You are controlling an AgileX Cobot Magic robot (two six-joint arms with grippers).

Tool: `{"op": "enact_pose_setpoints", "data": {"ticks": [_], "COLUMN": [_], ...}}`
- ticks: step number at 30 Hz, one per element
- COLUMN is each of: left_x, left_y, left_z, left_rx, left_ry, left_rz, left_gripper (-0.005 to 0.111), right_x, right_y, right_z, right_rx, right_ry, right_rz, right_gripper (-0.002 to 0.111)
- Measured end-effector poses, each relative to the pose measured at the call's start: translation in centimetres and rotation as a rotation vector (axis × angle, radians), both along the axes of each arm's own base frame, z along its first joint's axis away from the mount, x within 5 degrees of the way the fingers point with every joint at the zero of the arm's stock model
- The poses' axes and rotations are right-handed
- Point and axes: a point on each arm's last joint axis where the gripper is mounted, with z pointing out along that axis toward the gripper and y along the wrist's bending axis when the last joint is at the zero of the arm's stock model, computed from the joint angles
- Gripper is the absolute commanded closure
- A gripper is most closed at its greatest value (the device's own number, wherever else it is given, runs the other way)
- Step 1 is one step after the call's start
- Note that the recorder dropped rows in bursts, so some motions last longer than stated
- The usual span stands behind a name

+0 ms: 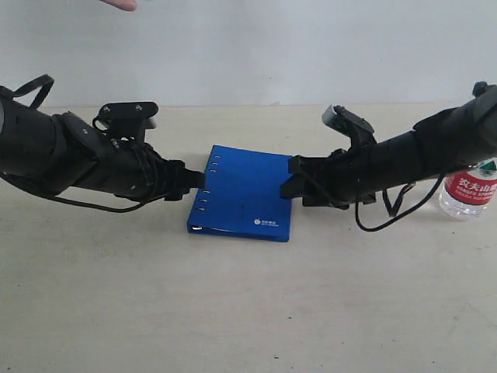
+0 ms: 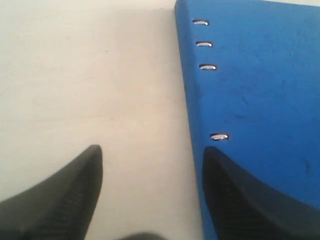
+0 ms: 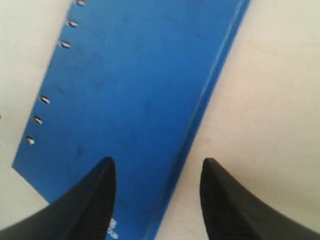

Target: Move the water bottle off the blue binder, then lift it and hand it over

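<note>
Exterior view: faces the bench from slightly above, mid-distance, both arms in frame. Left wrist view: close, looks past the left hand onto the blue binder, slotted edge. Right wrist view: close, past the right hand, opposite edge. All three share the binder.

The water bottle is cut by the exterior view's right edge, and the right arm hides its upper part. At the top edge a pale fingertip, perhaps a person's, is cropped to a sliver. The logo on the blue binder is too small to read. In the left wrist view the blue binder runs off the picture, and one finger of the left gripper covers part of it. In the right wrist view, white print sits half hidden beside the right gripper.
</note>
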Motion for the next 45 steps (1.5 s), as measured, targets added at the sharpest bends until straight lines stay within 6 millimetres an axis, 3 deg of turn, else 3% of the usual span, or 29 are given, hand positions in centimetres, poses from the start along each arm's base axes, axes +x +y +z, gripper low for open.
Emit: {"op": "enact_pose_setpoints", "data": {"ticks": [10, 20, 29, 45], "left_x": [0.1, 0.7, 0.6, 0.5], "left_y": [0.0, 0.9, 0.4, 0.2], "left_z": [-1.7, -1.8, -1.9, -1.9], "left_rx": [0.058, 0.106, 0.099, 0.099], "left_ry": [0.023, -0.018, 0.005, 0.024], "left_rz": [-0.049, -0.042, -0.087, -0.13], "left_gripper": [0.051, 0.051, 0.051, 0.051], "right_x": [0.1, -0.8, -2.0, -0.9], "right_y": [0.9, 1.2, 2.6, 2.1], "right_z": [-2.0, -1.8, -0.6, -1.6], "right_rx": [0.138, 0.297, 0.452, 0.319], "right_ry": [-0.002, -0.074, -0.075, -0.045], "right_rz": [0.045, 0.224, 0.33, 0.224], "right_gripper": [0.061, 0.062, 0.095, 0.097]}}
